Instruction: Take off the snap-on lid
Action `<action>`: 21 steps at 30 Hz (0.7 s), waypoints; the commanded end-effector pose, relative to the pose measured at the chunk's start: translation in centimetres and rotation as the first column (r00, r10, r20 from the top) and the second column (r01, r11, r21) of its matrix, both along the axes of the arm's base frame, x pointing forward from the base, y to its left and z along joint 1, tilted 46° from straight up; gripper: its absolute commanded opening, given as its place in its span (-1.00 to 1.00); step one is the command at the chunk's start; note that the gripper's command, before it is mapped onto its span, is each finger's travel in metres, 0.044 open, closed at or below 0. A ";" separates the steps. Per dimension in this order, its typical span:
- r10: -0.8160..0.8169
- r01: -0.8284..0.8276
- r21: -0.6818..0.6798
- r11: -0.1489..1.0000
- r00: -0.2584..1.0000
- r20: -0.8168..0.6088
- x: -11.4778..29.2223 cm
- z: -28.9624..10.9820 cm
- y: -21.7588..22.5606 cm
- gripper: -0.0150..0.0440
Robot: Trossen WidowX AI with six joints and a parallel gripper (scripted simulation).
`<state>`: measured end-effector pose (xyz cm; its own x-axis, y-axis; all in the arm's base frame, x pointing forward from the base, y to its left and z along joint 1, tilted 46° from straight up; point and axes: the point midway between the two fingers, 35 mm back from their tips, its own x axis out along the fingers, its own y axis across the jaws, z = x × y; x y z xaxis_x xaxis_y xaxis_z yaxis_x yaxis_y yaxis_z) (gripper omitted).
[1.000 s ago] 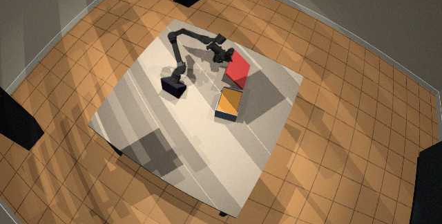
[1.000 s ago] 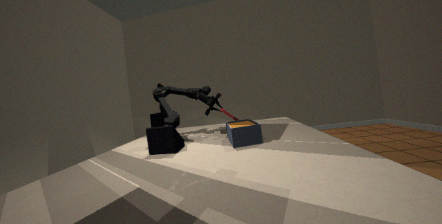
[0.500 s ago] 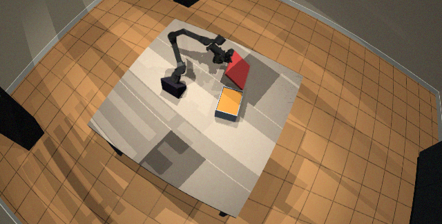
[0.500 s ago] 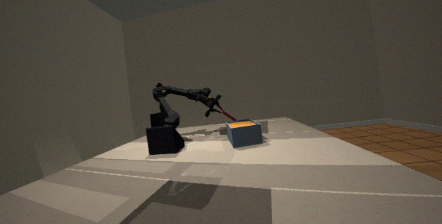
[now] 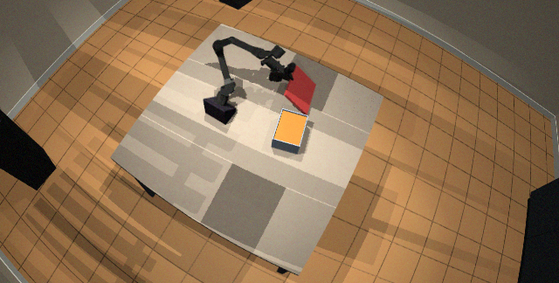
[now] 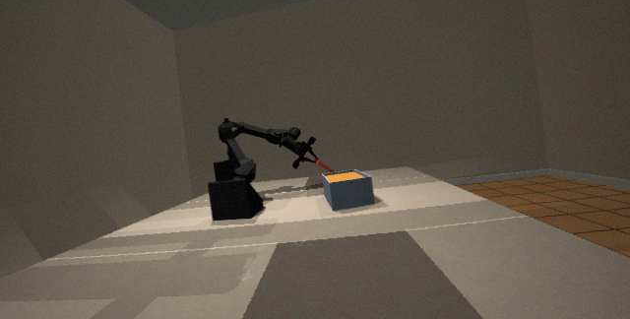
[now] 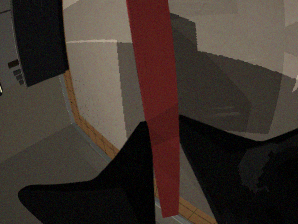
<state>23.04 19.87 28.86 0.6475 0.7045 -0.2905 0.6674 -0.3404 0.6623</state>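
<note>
The red lid (image 5: pixel 300 89) hangs off the storage box (image 5: pixel 289 131), tilted, with its long axis running from the gripper (image 5: pixel 289 72) down toward the box's near end. In the exterior view the lid (image 6: pixel 324 165) shows edge-on as a thin red strip sloping down to the box (image 6: pixel 347 190). The fingers are clamped on one short end of the lid (image 7: pixel 154 90), and the rest extends away from them. The box stands open on the surface (image 5: pixel 244 204), its orange inside showing, near the arm's base (image 5: pixel 219 110).
</note>
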 end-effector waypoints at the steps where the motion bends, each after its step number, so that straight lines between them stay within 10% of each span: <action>1: -0.014 0.014 0.000 1.000 1.000 -0.003 0.2 -0.4 0.1 -0.49; 21: -0.013 0.014 0.001 1.000 1.000 -0.003 0.0 -1.5 1.2 -0.49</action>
<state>23.03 20.85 28.08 0.6580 0.6995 -0.2788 0.6580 -0.3542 0.6645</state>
